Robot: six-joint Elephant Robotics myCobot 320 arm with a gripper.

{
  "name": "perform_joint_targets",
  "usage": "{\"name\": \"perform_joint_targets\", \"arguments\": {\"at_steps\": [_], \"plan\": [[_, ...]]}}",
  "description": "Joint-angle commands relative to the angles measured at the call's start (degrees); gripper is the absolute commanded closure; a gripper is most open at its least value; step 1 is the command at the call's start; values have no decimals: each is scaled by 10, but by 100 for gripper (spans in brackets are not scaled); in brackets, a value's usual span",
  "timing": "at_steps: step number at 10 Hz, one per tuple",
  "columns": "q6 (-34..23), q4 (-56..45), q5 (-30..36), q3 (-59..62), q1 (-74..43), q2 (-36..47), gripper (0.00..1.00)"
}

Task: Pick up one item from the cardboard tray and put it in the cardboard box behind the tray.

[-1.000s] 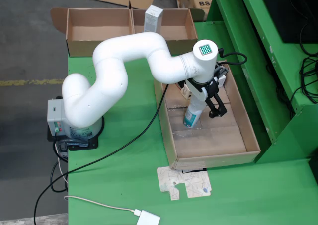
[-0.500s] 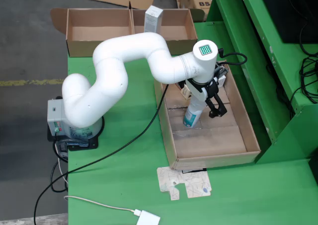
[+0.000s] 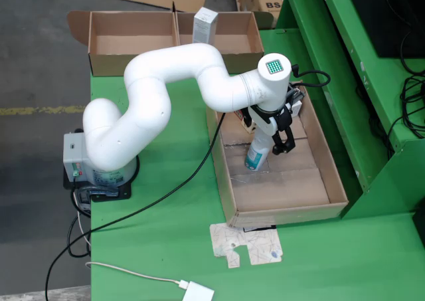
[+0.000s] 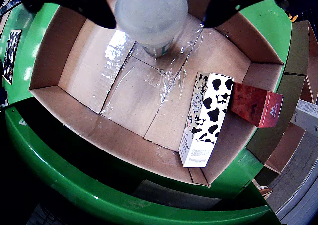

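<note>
The arm [image 3: 166, 82] is made of smooth, glossy white tubular segments with rounded elbow joints. Its end cap is a flat white disc bearing a small square green LED grid [image 3: 274, 66]. The base [image 3: 86, 165] is a grey box on a black plate at the bench's left edge, with black cables [image 3: 166, 191] trailing from it. Below the wrist sit black fingers [image 3: 284, 141] on a black bracket, and a black cable [image 3: 312, 75] loops from the wrist.

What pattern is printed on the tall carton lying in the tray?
The carton has a black-and-white cow-spot pattern; it shows best in the gripper-mounted view.
</note>
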Motion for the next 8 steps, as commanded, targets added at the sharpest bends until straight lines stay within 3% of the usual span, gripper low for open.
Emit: {"name": "perform_joint_targets", "arguments": {"at_steps": [1,3,8], "plan": [[-4,6,4,17,-4,12,80],[-4,6,4,17,-4,12,100],[-4,6,4,17,-4,12,100]]}}
